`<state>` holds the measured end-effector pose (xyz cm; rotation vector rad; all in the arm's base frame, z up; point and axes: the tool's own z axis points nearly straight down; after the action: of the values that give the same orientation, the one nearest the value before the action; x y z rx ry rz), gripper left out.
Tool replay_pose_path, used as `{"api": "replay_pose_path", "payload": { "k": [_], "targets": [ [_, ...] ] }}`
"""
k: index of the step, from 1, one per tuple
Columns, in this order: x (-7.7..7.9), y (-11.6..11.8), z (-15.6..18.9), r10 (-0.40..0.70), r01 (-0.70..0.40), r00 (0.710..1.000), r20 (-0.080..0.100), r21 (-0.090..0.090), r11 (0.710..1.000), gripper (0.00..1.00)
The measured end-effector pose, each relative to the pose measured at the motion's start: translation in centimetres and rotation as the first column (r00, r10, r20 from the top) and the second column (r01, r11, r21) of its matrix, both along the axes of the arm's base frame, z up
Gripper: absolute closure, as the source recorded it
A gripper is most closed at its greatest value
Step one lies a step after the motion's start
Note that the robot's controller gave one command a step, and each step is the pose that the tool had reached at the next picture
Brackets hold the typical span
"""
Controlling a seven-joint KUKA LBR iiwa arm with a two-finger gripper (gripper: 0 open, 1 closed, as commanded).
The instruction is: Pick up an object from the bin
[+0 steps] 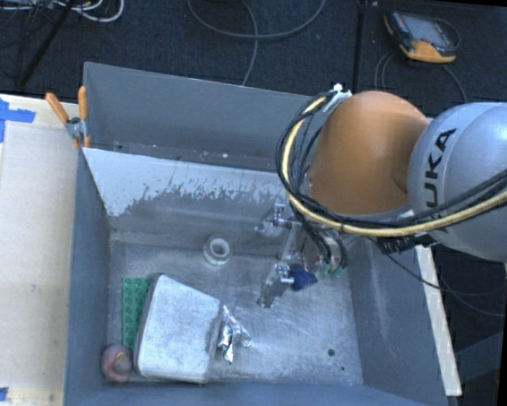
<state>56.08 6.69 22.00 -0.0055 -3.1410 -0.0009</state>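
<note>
As you looked down into the bin (382,346), the nearest things lay along its front wall at the left. A small pinkish lump (116,362) sat in the corner, touching a pale grey metal tin. That tin lay flat over part of a green board (133,307), of which you saw just a strip along the tin's left side. Right beside the tin's right edge lay a crumpled foil scrap (230,338).

A little beyond the scrap and to its right, the tool (268,298) hung over bare floor near the middle of the bin. It was apart from the scrap, which was the thing closest to it. You could not tell whether the tool was open or closed, and nothing showed plainly in its grip. A small blue piece (302,278) sat against its body, but you could not tell whether it belonged to the arm.

Farther back and to the left, a white ring (218,250) stood alone on the floor. Above it all, the arm's orange cover (367,151) reached in from the right, wrapped in looped cables (297,171).
</note>
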Motion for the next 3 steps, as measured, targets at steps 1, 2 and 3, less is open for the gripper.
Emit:
{"api": "replay_pose_path", "payload": {
  "k": [1,2,3],
  "targets": [
    [-5.9,-1.3,-9.5,0.185,-0.185,0.983,-0.01,0.0,0.983,0.0],
    [-5.8,-0.8,-14.6,0.286,-0.286,0.958,0.001,0.0,0.958,0.0],
    [-5.6,-0.8,-14.3,0.283,-0.283,0.959,0.007,-0.001,0.959,1.0]
  ]
}}
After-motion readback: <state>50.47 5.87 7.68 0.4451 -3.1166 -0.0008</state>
